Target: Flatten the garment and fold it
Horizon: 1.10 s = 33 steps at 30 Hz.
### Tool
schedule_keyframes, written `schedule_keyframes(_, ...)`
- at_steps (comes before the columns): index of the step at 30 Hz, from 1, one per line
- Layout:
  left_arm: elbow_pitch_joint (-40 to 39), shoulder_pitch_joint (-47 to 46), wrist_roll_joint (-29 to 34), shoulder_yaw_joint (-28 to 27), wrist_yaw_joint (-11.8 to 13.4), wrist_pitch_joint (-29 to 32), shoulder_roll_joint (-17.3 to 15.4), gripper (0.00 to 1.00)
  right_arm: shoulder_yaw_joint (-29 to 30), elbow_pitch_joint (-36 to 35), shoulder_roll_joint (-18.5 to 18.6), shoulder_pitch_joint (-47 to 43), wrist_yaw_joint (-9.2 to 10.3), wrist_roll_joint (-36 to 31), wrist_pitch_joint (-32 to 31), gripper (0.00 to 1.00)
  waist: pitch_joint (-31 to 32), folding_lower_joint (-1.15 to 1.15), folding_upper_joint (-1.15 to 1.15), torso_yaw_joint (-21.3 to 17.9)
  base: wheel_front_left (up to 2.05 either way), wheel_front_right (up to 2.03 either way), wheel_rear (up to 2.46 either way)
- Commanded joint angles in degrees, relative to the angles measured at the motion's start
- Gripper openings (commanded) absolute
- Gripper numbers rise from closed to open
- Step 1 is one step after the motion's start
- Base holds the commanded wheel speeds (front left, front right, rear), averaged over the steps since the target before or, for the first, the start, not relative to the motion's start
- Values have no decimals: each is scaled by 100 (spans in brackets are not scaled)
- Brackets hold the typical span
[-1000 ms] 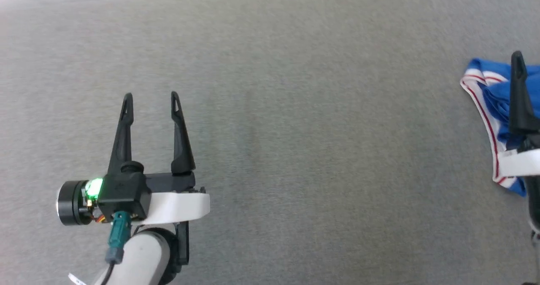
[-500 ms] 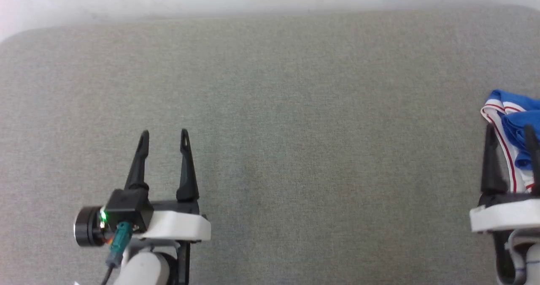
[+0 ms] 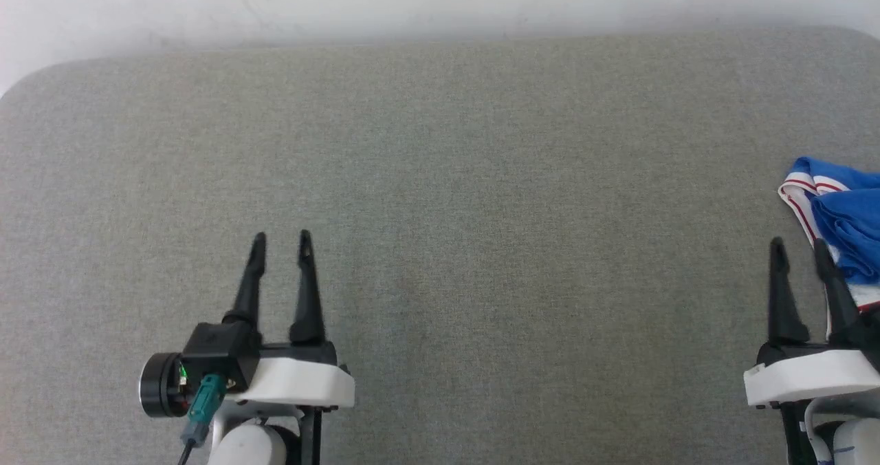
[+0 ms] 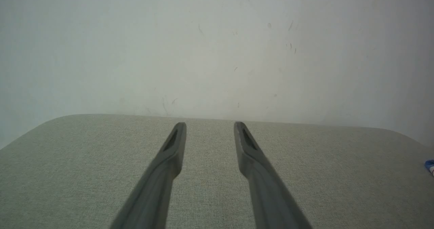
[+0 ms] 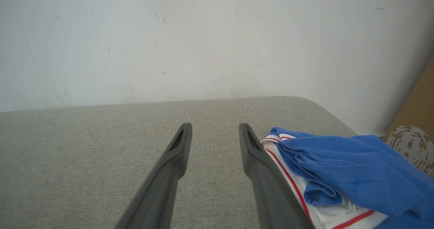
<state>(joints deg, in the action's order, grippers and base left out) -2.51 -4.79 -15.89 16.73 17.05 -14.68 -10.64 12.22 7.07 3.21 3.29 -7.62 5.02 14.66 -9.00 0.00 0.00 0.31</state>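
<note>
The right gripper (image 5: 215,127) holds its two fingers apart, with the grey pad (image 5: 84,154) visible between them. The garment (image 5: 356,168), blue with white and red trim, lies bunched just beside one finger. Behind is a white wall (image 5: 203,36), with a cardboard box (image 5: 418,120) at the edge.

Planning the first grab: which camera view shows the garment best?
The right wrist view: the garment lies bunched beside the right gripper, blue folds and red-striped white trim clear. The head view cuts it off at its right edge; the left wrist view catches a blue sliver at far right.
</note>
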Motion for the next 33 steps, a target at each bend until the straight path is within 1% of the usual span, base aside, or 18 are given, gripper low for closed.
schedule_keyframes(1, 1, 1, 5, -5, -5, 4, 2, 0, -5, -2, 0, -1, 0, -1, -4, 0, 2, 0, 0, 0, 0, 0, 0)
schedule_keyframes(4, 0, 0, 0, 6, 0, 4, 0, 0, 11, -1, 2, 0, 0, 0, 0, 0, 2, 0, 0, 0, 0, 0, 0)
schedule_keyframes(33, 58, 111, 369, -383, -395, 343, 180, 0, -275, -165, -6, -76, 3, -116, -340, 0, 210, 0, 0, -7, 0, 0, 0)
